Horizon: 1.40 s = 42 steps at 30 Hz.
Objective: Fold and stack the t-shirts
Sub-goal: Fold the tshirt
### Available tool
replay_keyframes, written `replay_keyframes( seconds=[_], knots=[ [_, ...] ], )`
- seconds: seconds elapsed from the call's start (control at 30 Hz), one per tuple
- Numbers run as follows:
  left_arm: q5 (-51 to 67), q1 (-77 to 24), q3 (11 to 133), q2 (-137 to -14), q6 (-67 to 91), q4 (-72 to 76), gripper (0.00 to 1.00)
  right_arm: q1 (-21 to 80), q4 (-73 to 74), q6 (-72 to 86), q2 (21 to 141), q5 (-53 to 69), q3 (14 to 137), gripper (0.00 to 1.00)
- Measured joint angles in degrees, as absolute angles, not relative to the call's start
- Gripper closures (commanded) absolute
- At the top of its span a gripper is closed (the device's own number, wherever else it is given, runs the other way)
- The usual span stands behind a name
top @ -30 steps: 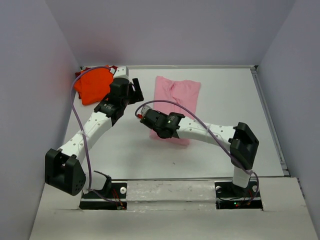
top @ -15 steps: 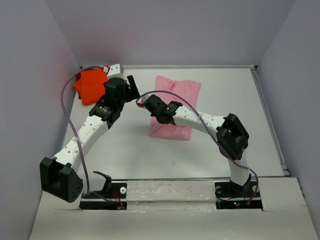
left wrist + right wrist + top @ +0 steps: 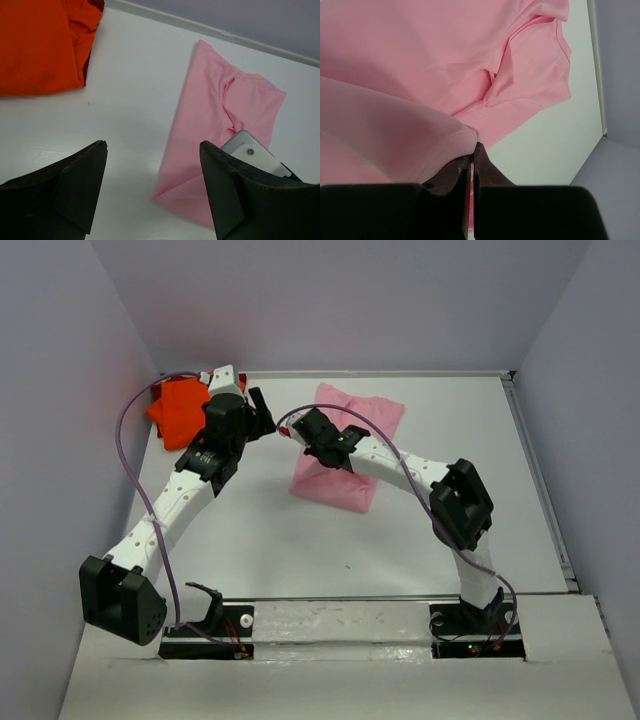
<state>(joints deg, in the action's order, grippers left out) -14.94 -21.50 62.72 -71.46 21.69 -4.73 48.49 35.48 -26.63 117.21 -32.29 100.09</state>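
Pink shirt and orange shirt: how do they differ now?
The pink shirt lies near the middle; the orange shirt sits in the far left corner. The right jaws pinch the pink shirt; nothing holds the orange shirt. The orange shirt is folded; the pink one is only partly folded.

Three t-shirts: one pink shirt (image 3: 340,485) at the centre of the top view, one orange shirt (image 3: 178,410) at upper left, and one dark red shirt (image 3: 99,4) showing only as a sliver at the orange one's edge. Two arms, left arm (image 3: 170,505) and right arm (image 3: 400,470). Two grippers, left gripper (image 3: 152,145) and right gripper (image 3: 472,150). Two purple cables (image 3: 120,430), one per arm. One table (image 3: 250,540).
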Motion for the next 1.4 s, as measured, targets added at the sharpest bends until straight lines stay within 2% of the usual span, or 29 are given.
replay_keyframes(
  seconds=[0.53, 1.0, 1.03, 1.07, 1.17, 1.2, 1.27, 1.3, 1.4],
  knots=[
    [-12.43, -20.38, 62.72, -71.46, 21.71, -5.54, 0.16, 43.2, 35.4, -26.83, 119.33, -31.68, 109.45, 1.0],
    [-11.55, -20.38, 62.72, -71.46, 21.71, -5.54, 0.16, 37.56, 32.32, -27.24, 131.7, -30.35, 114.08, 1.0],
    [-11.29, -20.38, 62.72, -71.46, 21.69, -5.54, 0.16, 37.12, 32.21, -27.22, 132.75, -30.22, 114.74, 0.98],
    [-11.07, -20.38, 62.72, -71.46, 21.69, -5.54, 0.16, 36.71, 31.97, -27.22, 133.73, -29.93, 115.46, 0.85],
    [-10.52, -20.38, 62.72, -71.48, 21.69, -5.52, 0.16, 35.48, 31.62, -26.59, 135.57, -28.82, 116.99, 0.66],
    [-10.44, -20.38, 62.72, -71.46, 21.71, -5.52, 0.16, 34.83, 31.4, -26.59, 136.29, -28.51, 117.8, 0.49],
    [-10.15, -20.38, 62.72, -71.48, 21.71, -5.5, 0.16, 34.06, 30.94, -26.48, 136.92, -28.4, 118.72, 0.47],
    [-10.07, -20.38, 62.72, -71.48, 21.71, -5.5, 0.16, 33.82, 30.79, -26.06, 136.94, -28.53, 118.89, 0.36],
    [-9.65, -20.38, 62.72, -71.48, 21.71, -5.5, 0.16, 32.91, 29.89, -25.56, 136.94, -28.51, 119.66, 0.33]
  ],
)
